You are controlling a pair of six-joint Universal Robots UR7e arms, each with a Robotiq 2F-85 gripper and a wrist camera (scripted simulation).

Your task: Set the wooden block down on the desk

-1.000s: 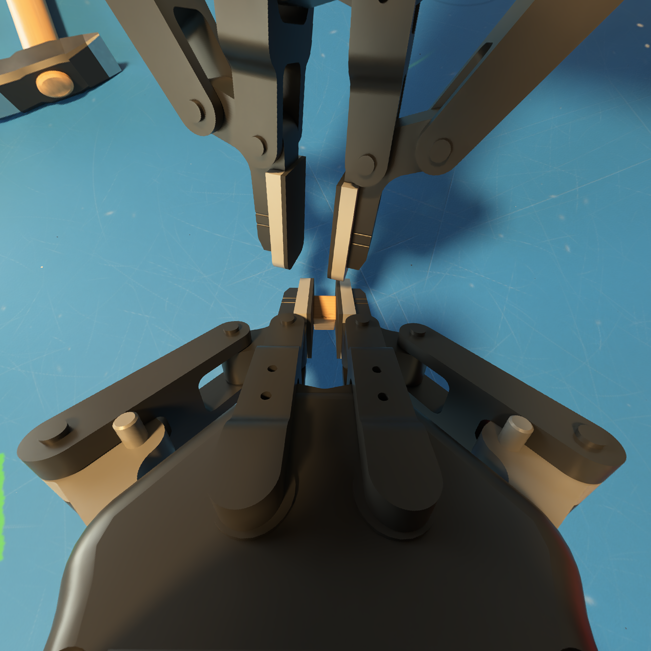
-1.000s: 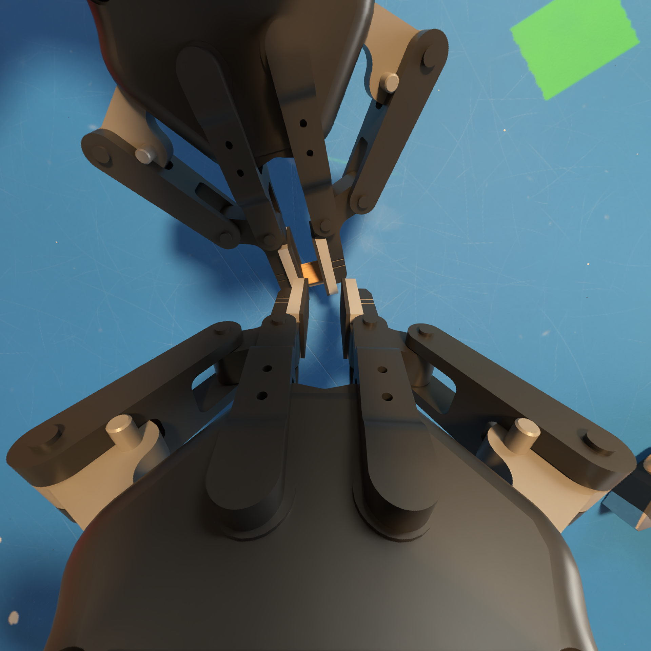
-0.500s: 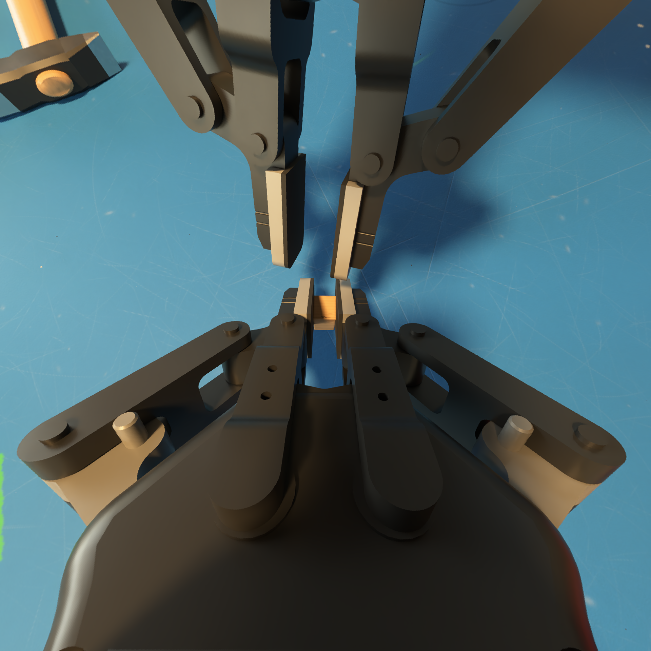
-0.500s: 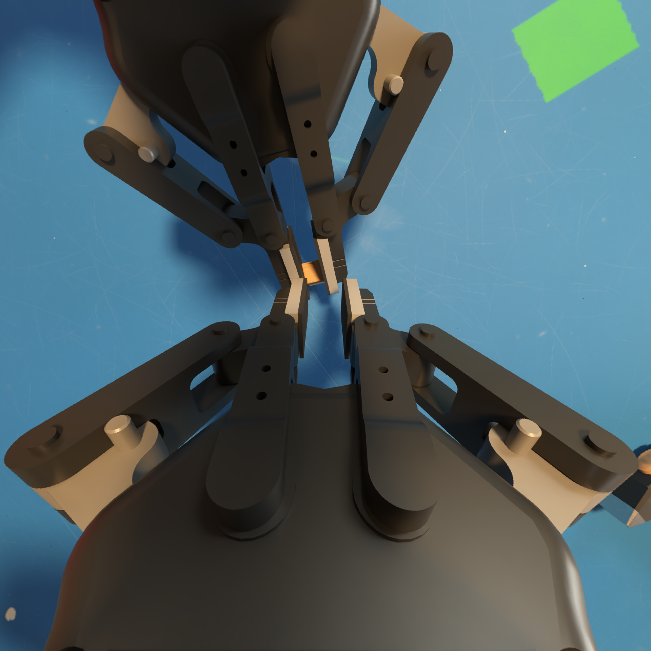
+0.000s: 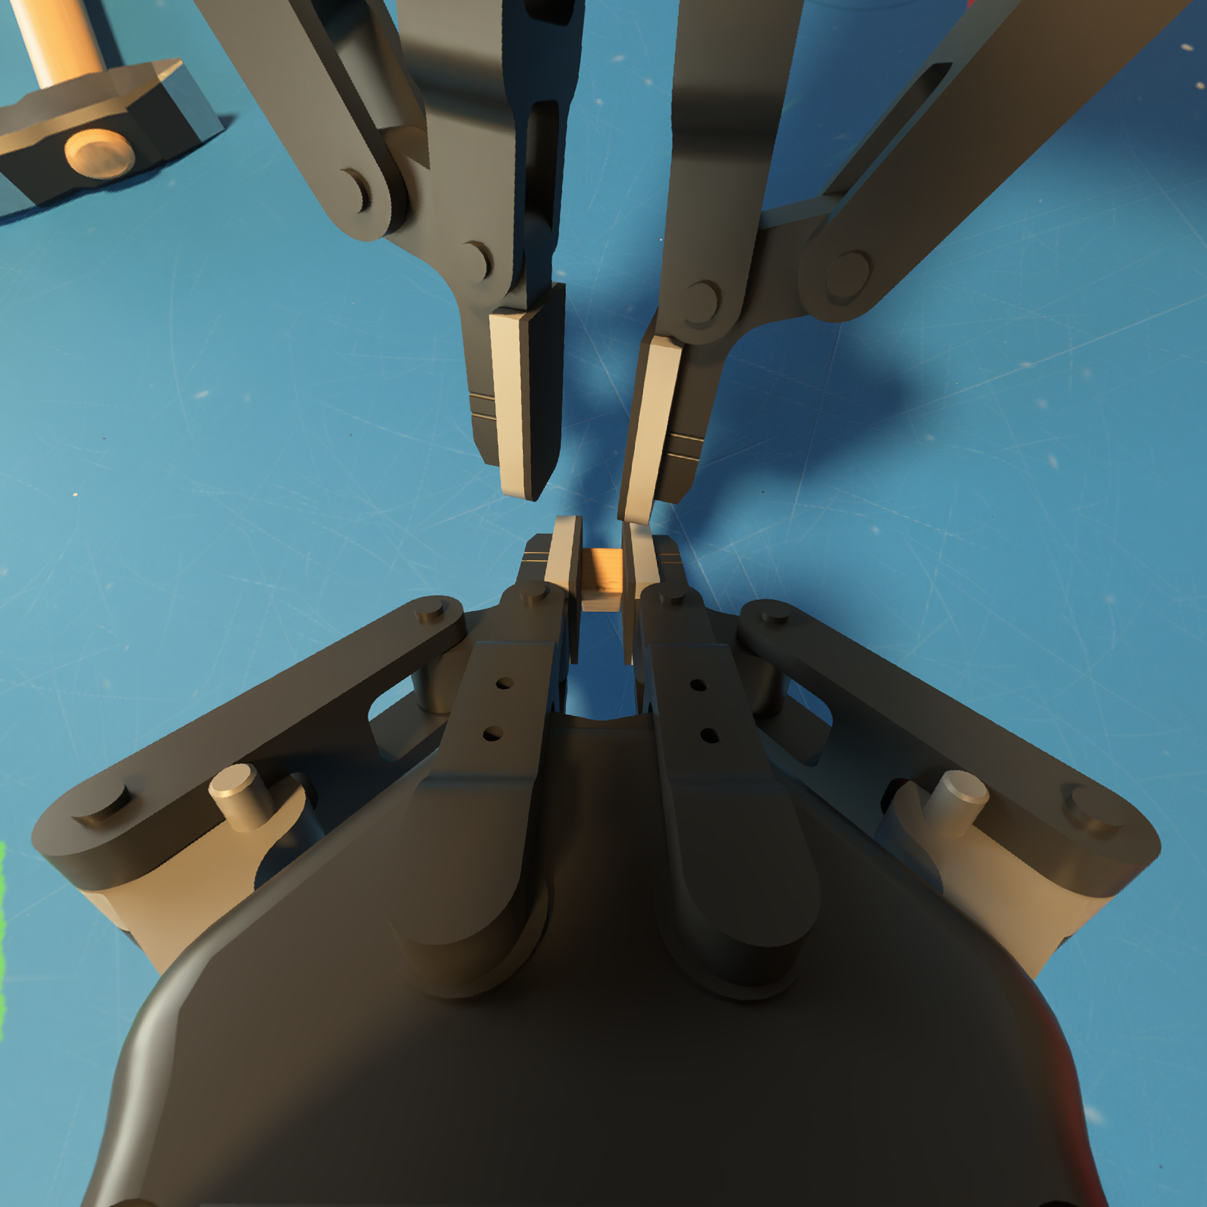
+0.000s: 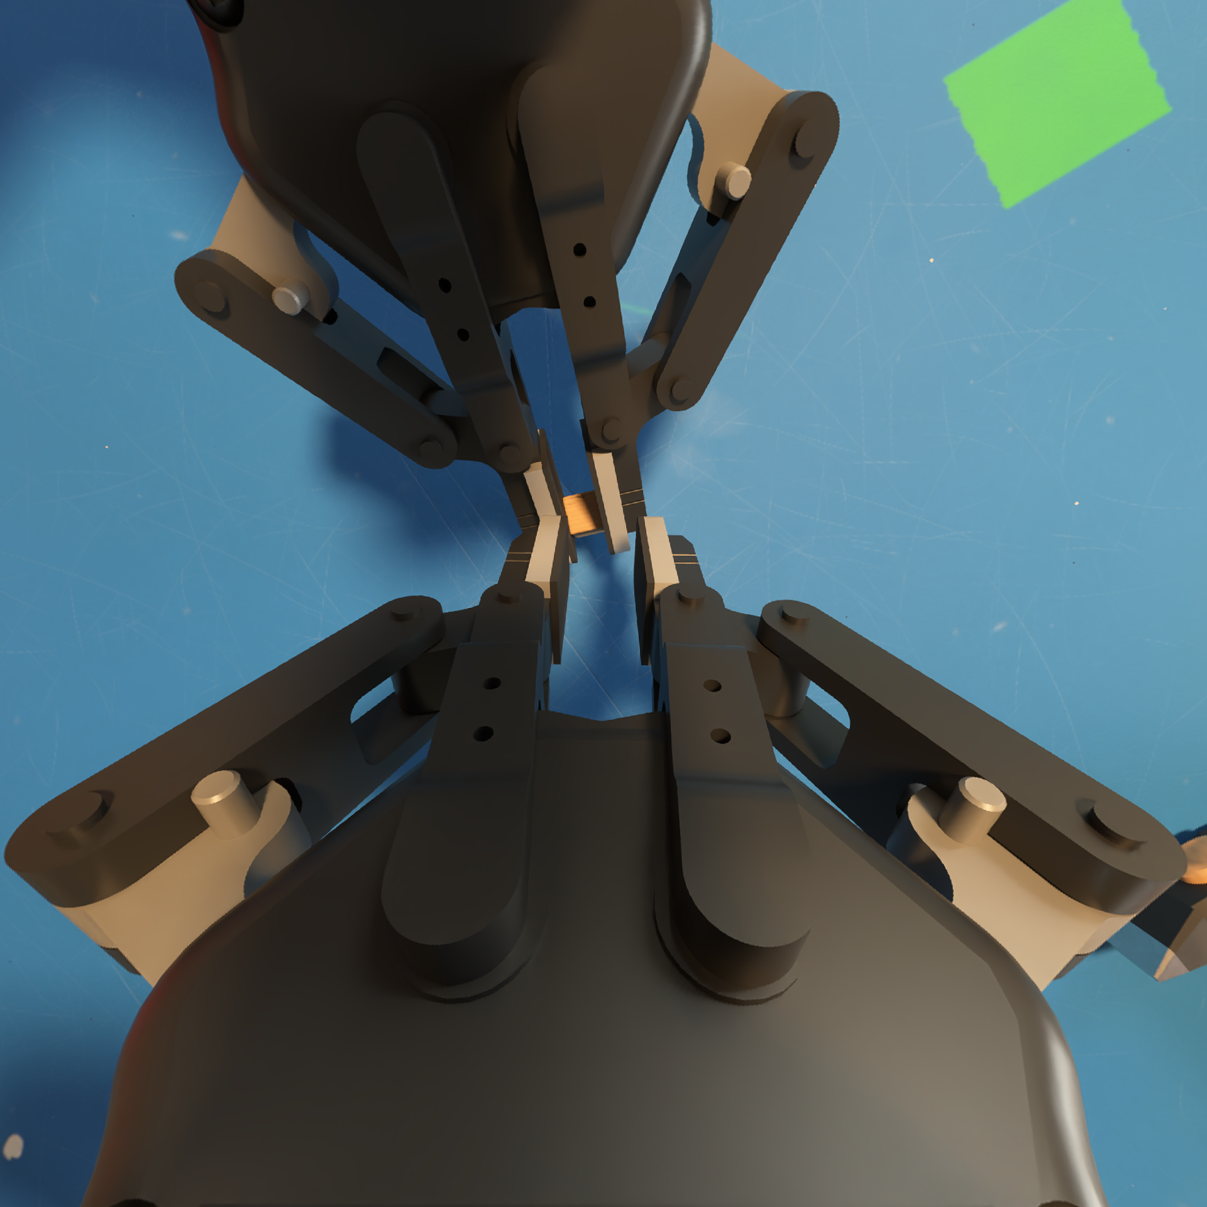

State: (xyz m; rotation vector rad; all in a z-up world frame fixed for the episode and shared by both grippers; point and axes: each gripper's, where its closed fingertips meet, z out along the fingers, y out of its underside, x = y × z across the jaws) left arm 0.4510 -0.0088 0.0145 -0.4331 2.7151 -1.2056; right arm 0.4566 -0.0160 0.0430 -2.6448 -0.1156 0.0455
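Note:
The wooden block (image 5: pixel 601 578) is small and orange-brown. My left gripper (image 5: pixel 601 530) is shut on it, its pads pressed on the block's two sides, above the blue desk (image 5: pixel 261 457). The block also shows in the right wrist view (image 6: pixel 581 513), between the left gripper's fingers. My right gripper (image 6: pixel 599 542) faces the left one tip to tip, its jaws a narrow gap apart and empty. In the left wrist view the right gripper (image 5: pixel 582 506) comes down from the top, just beyond the block and not touching it.
A hammer (image 5: pixel 98 137) with a wooden handle and dark head lies at the far left; part of it also shows at the edge of the right wrist view (image 6: pixel 1182 914). A green tape patch (image 6: pixel 1058 98) is stuck on the desk.
The right gripper's fingers have spread slightly and it has shifted a little. The left gripper still holds the block in the same place.

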